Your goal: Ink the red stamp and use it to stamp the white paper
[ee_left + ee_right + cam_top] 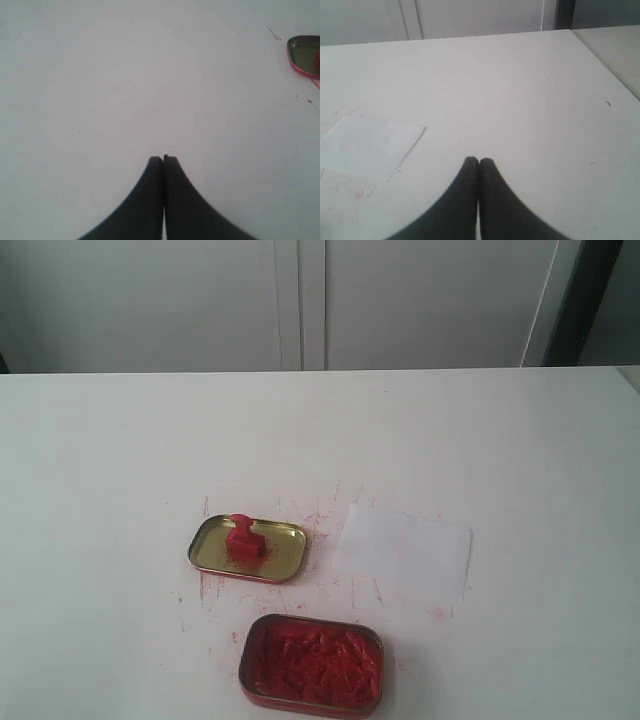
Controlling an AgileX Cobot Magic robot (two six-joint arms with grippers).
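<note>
- Red plastic, moulded into a rectangular base with a narrow knob handle, the red stamp (244,538) stands upright inside a shallow tin lid (288,546), near the lid's middle.
- Gold-toned metal lines the lid's inside, its corners are rounded and its outer lip is red; one corner of it shows at the edge of the left wrist view.
- Just in front of the lid, apart from it, sits an oblong ink tin (246,672) with rounded corners, filled with a rough, lumpy red pad that looks creased and uneven.
- Thin and flat, the white paper (403,550) lies to the right of the lid, a small rectangular sheet turned slightly askew, touching neither tin.
- Smooth and matte white, the table (120,460) carries fine red scratches (320,515) and smudges around the lid, the paper's edges and the gap between the tins.
- Pale panelled cabinet doors (300,300) close off the scene behind the table's far edge.
- Black and smoothly curved, the left gripper (163,159) hangs over bare tabletop with its two jaws pressed together and nothing between them.
- Matching in shape and colour, the right gripper (479,160) has its jaws fully closed and empty above the table, with the paper lying off to one side of it.
</note>
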